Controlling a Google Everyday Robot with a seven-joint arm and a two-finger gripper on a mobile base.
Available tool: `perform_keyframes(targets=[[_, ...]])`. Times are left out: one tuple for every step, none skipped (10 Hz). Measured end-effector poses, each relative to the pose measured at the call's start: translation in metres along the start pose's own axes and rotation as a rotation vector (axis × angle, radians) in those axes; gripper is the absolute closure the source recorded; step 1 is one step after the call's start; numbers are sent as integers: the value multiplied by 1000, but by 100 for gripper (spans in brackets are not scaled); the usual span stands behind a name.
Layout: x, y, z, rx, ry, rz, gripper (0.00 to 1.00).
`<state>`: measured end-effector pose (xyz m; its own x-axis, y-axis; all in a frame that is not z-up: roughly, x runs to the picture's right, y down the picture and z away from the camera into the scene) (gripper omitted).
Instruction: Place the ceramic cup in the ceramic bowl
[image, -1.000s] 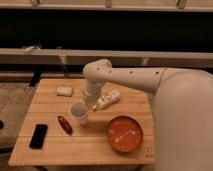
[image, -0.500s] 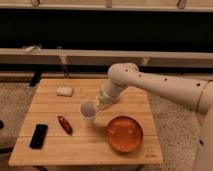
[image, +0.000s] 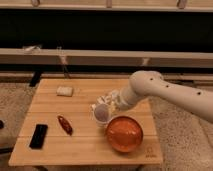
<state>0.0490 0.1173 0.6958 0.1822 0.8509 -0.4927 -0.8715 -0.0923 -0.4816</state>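
A white ceramic cup (image: 101, 114) is held tilted well above the table, right beside the left rim of the orange-red ceramic bowl (image: 124, 133). The bowl stands at the front right of the wooden table (image: 80, 145). My gripper (image: 109, 104) sits at the end of the white arm that reaches in from the right, and it is shut on the cup from above and behind. The cup's opening faces the camera.
A red elongated object (image: 64, 124) and a black flat device (image: 38, 136) lie at the front left. A pale sponge-like block (image: 64, 91) lies at the back left. A white object behind the gripper is mostly hidden. A low ledge and dark wall run behind the table.
The arm has carried the cup from the table's left-centre rightward, up to the bowl's left rim. The bowl and the other objects have stayed in place.
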Motion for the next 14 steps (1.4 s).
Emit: perform_keyframes(targets=[[9,-9,-4,16,-4,38,100],[14,-13,-6,25,-4,54,100],[21,-23,-10,40,-3,81,100],[27,-32,-12,59,1,109,100],[30,-36,-10,82,16,129,100],[32,-40,-7,100,32,143,100],[34,-46,-4,115,46,164,100],[37,-52,0,122,63,182,100],[39,-56,3,124,74,195,100],[42,-62,8,123,86,216,97],[47,-69,14,122,104,238,86],[48,-71,18,118,109,248,79],[51,-75,21,115,116,262,70],[54,-78,23,111,121,275,61]])
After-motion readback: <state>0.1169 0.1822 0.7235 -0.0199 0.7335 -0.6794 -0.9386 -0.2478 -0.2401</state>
